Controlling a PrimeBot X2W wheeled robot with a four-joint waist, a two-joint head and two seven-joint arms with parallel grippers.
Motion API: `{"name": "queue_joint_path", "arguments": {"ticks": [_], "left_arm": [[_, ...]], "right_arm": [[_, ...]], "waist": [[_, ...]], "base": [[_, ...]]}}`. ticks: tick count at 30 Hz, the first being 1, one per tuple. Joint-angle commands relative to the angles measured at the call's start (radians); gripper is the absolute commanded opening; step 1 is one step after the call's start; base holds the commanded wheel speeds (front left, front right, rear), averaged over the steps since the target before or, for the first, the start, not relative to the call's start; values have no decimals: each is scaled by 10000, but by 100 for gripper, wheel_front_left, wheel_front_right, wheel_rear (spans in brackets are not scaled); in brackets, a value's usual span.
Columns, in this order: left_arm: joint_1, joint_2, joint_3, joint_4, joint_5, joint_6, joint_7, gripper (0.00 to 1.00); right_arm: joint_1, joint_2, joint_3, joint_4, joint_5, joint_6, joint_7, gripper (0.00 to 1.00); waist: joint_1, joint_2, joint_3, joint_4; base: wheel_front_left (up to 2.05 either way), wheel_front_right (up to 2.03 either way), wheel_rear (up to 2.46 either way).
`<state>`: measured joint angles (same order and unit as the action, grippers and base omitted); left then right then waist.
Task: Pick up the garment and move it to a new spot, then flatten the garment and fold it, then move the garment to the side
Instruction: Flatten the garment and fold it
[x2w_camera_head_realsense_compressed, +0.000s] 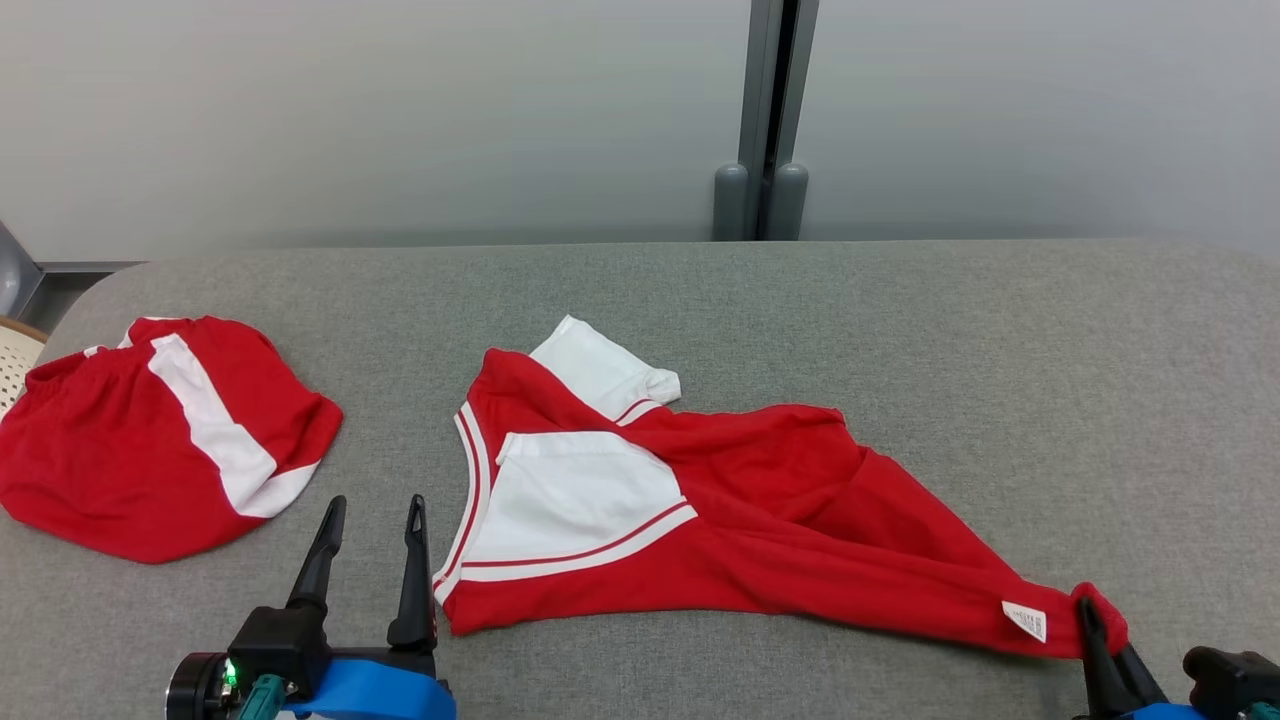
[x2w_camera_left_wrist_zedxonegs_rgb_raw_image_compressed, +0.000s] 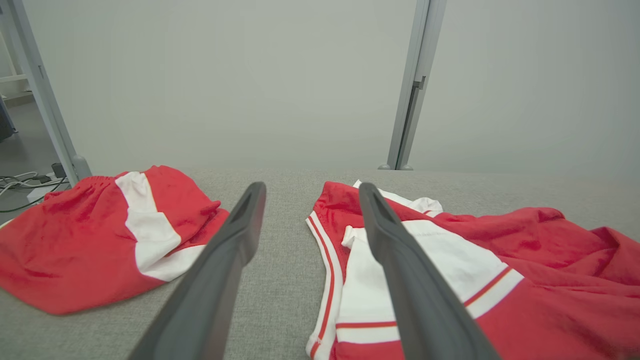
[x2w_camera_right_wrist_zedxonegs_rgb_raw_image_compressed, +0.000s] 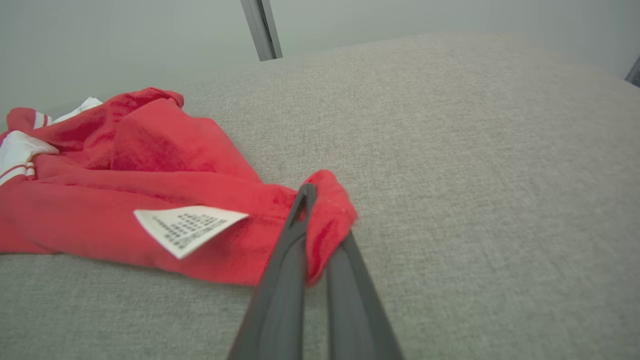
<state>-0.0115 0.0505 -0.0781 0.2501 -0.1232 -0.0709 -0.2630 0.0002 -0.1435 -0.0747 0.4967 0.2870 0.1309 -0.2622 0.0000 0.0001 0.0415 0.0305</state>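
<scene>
Garment (x2w_camera_head_realsense_compressed: 700, 520) crumpled mid-tabletop (x2w_camera_head_realsense_compressed: 950, 330). Right gripper (x2w_camera_head_realsense_compressed: 1100, 625) jaws pinching near-right corner beside care label (x2w_camera_head_realsense_compressed: 1025, 620). Left gripper (x2w_camera_head_realsense_compressed: 378, 505) jaws spread, empty, just beside striped edge. Best: left pinches near-left corner, then pull 2 corners apart, low, taut.

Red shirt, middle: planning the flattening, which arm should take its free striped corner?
Left: the left gripper is open beside the red shirt's striped corner, while the right gripper is shut on its other end.

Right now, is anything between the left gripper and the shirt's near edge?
Nothing visible. The open left gripper stands just left of the shirt, at its trimmed edge, with only a strip of grey table between. The shorts lie further left, apart from both.
</scene>
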Motion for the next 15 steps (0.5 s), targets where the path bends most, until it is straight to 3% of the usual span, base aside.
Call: {"name": "queue_joint_path", "arguments": {"ticks": [1,9,15], "left_arm": [[57,-4,25,21,-31,-23,-26,100],[165,-4,77,18,90,-74,-26,100],[203,-3,103,-13,119,-89,-26,100]], "right_arm": [[28,4,-107,-31,-45,-1,-39,100],[-250,308,-1259,-1181,-577,-1,-38,100],[-128,667,-814,-2665,-1063,-1,-38,100]], "waist": [[0,-1,-23,-13],[0,-1,-233,-48],[0,-1,-349,35]], "base": [[0,0,0],[0,0,0],[0,0,0]]}}
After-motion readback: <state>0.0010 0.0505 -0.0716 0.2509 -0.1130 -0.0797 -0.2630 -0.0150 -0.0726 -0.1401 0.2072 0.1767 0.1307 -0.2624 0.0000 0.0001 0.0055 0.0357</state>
